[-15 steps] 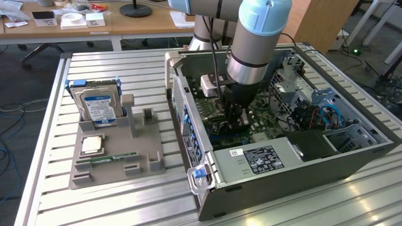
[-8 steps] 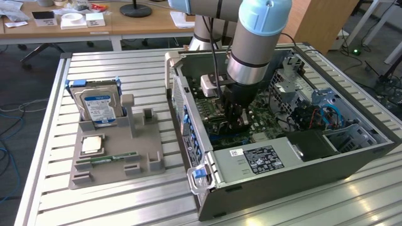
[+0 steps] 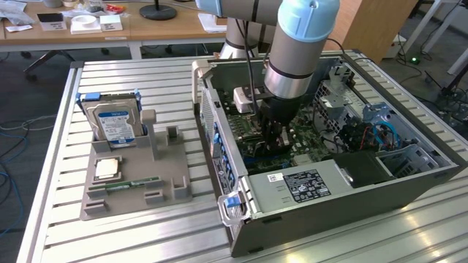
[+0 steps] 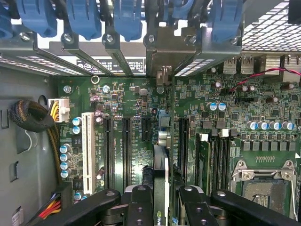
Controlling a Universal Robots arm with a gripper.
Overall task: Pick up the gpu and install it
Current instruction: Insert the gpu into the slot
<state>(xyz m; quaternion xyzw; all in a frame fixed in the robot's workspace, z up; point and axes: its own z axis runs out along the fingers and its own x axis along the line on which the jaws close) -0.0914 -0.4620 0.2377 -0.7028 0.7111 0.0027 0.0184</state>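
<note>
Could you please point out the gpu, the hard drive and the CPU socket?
gpu (image 4: 160, 165): wrist view, top edge.
hard drive (image 3: 117, 125): exterior view, blue label.
CPU socket (image 4: 263, 186): wrist view, metal frame.

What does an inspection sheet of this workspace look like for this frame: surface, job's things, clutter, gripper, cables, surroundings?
Surface: slatted metal table, carrying an open computer case and a grey parts holder.
Job's things: gpu held edge-on above the motherboard, its metal bracket at the rear slot openings.
Clutter: hard drive standing in the holder; processor chip and RAM stick lying on it.
Gripper: gripper shut on the gpu, down inside the case.
Cables: yellow-and-black bundle by the motherboard; blue cables near the drive bays.
Surroundings: wooden desk with small items behind the table; loose cables on the floor.
</note>
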